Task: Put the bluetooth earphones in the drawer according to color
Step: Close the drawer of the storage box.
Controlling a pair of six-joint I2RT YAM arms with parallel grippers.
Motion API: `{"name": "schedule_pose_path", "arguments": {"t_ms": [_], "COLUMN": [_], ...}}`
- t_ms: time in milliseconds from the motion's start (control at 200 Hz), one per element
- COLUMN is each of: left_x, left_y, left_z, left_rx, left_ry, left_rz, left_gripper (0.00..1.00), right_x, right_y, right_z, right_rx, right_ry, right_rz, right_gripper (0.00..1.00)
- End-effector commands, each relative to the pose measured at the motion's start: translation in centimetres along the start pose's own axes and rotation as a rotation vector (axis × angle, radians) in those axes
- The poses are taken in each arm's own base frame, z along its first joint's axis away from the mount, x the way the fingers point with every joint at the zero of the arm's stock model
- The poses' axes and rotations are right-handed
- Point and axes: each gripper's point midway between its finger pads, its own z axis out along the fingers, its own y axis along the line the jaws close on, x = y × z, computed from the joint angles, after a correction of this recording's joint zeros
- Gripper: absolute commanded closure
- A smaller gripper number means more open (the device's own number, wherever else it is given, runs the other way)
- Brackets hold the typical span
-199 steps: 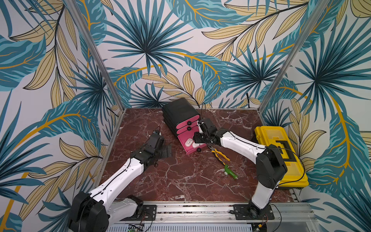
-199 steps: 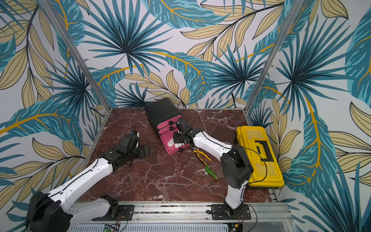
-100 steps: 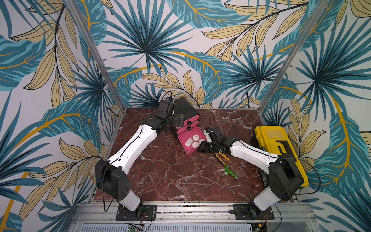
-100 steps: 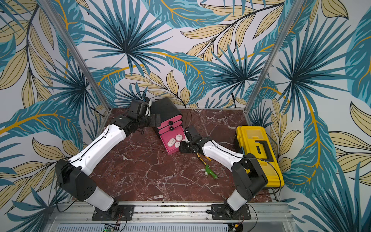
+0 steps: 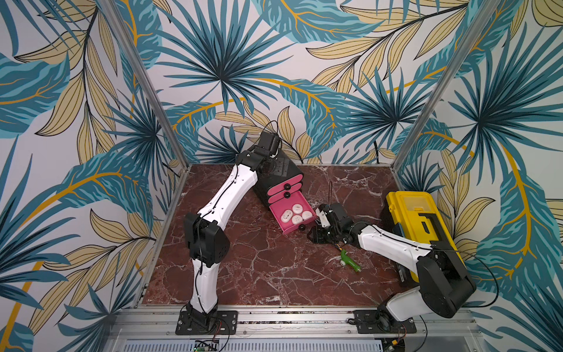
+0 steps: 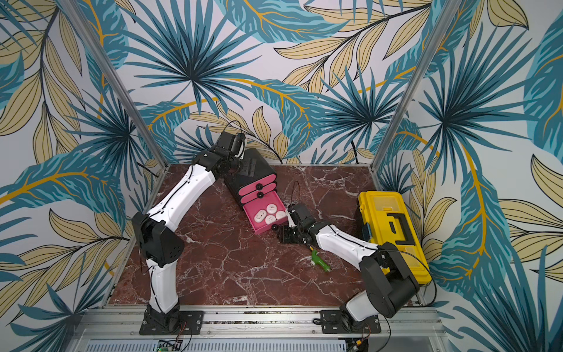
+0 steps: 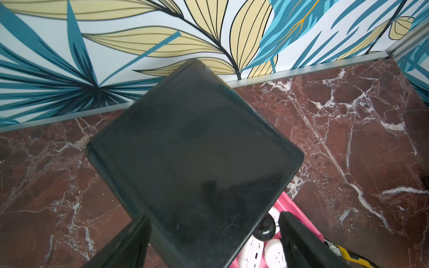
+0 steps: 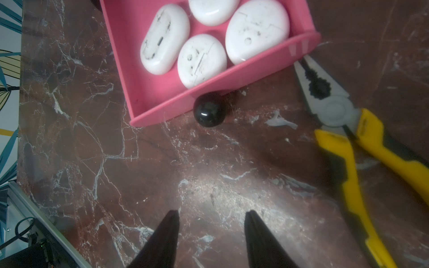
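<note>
Both top views look down from high at the front, facing the back wall (image 5: 274,76), and take in the whole marble table (image 5: 274,274) (image 6: 243,274) from far off. The left wrist camera sits close above the black cabinet (image 7: 197,150), tilted towards that wall. The right wrist camera looks down from near at the open pink drawer (image 8: 162,102) and the pliers (image 8: 334,111). All four views share this drawer and its white cases (image 8: 164,39).

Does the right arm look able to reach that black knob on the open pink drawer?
Probably yes: the right claw faces the knob with jaws apart, and only bare marble lies between them.
</note>
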Motion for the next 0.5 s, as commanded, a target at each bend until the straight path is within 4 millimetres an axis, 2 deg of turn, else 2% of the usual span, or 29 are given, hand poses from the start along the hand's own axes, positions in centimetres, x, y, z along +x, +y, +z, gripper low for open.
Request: {"name": "schedule_pose_path", "arguments": {"t_ms": [0, 205, 391, 496], "left_x": [-0.8, -0.1, 2.1, 3.4], "left_y": [0.5, 0.5, 0.7, 0.8], "left_z": [0.2, 3.0, 5.4, 6.1], "left_rx": [-0.024, -0.036, -0.048, -0.051], "left_ry": [0.004, 0.032, 0.089, 0.118], "left_rz": [0.045, 0.071, 0.077, 0.075], "left_gripper": [0.15, 0.21, 0.28, 0.36], "right_x": [0.2, 1.7, 2.6, 2.7], "right_y": [0.4, -0.4, -0.6, -0.6], "right_z": [-0.1, 0.1, 1.0, 1.5], "right_rx": [-0.050, -0.057, -0.075, -0.081], "right_ry": [-0.031, -0.025, -0.003, 0.004], "right_rz": [-0.016, -0.031, -0.030, -0.024], "right_gripper": [0.48, 0.47, 0.45, 0.45]}}
